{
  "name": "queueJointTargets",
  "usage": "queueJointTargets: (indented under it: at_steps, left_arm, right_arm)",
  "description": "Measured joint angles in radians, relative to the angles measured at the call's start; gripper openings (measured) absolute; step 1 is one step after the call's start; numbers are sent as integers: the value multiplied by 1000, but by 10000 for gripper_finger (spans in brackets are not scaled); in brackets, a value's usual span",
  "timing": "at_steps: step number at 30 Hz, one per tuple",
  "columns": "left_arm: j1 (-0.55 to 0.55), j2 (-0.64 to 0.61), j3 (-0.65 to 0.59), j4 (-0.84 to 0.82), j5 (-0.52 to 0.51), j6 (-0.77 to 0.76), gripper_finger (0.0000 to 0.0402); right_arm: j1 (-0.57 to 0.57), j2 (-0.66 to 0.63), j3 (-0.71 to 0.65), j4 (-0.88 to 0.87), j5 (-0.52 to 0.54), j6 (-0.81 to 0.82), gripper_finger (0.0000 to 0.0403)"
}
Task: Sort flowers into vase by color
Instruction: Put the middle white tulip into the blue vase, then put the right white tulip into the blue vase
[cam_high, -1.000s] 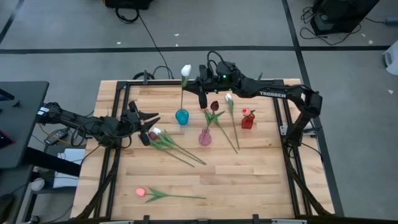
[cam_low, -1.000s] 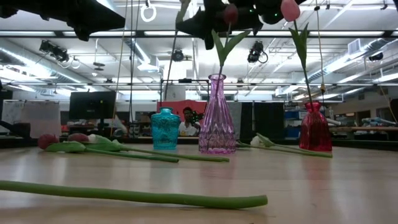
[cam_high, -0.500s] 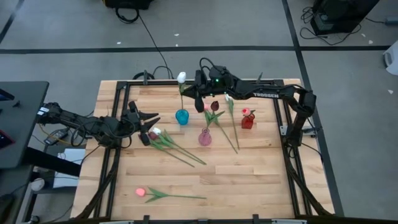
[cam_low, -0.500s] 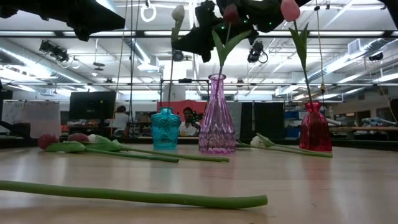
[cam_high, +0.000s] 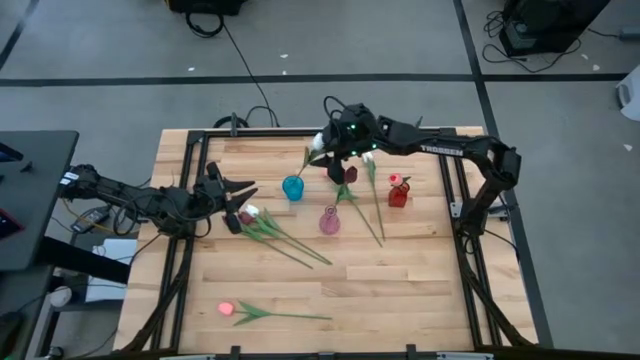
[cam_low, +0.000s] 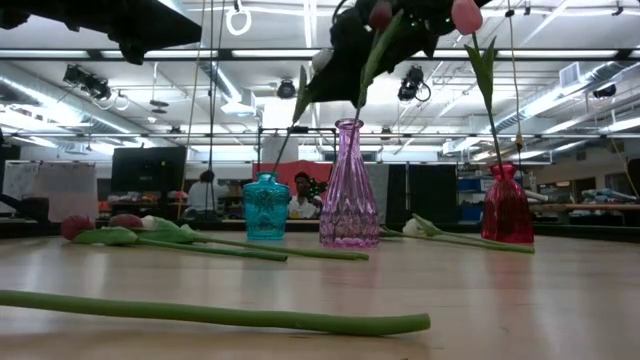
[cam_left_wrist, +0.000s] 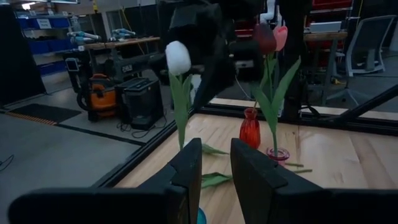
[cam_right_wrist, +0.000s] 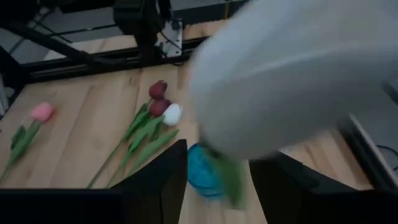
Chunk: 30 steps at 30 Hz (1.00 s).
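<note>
A white tulip (cam_high: 318, 143) stands with its stem in the blue vase (cam_high: 292, 187) and leans toward the table's right. My right gripper (cam_high: 332, 160) hangs open right beside its head. In the right wrist view the stem (cam_right_wrist: 231, 179) runs between the spread fingers, and the blurred head (cam_right_wrist: 280, 74) fills the picture. A maroon tulip (cam_high: 345, 172) stands in the pink vase (cam_high: 330, 221), and a pink one (cam_high: 396, 180) in the red vase (cam_high: 398, 194). My left gripper (cam_high: 240, 198) waits at the table's left edge, open by a narrow gap, with nothing between its fingers (cam_left_wrist: 193, 168).
A bunch of tulips (cam_high: 270, 228) with white and maroon heads lies near my left gripper. A white tulip (cam_high: 372, 195) lies between the pink and red vases. A pink tulip (cam_high: 240, 311) lies near the front edge. Bare wood spreads at the front right.
My right gripper has tipped downward, sunk a little toward the table's right and opened, letting go of the white tulip. The tulip has dropped lower into the blue vase and tipped from upright to leaning right.
</note>
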Motion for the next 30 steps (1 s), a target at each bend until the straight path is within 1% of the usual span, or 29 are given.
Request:
queueJointTargets:
  at_steps: [7,11,17,21,24,27,30]
  left_arm:
    - [0,0,0,5,0,2,92]
    - [0,0,0,4,0,2,92]
    - [0,0,0,6,0,0,92]
    - [0,0,0,5,0,-4,92]
    - [0,0,0,-14,1,-26,92]
    - [0,0,0,-38,2,-29,92]
    - [2,1,0,-16,1,-30,92]
  right_arm:
    - [-16,-87,0,-27,26,-2,181]
    - [-45,-153,0,-79,80,-1,181]
    - [-80,-230,0,-28,96,61,180]
    - [-88,-293,0,-46,152,57,180]
    - [-98,-379,1,-124,194,47,180]
    - [-98,-440,2,-261,326,85,178]
    - [-119,-449,2,-444,429,159,173]
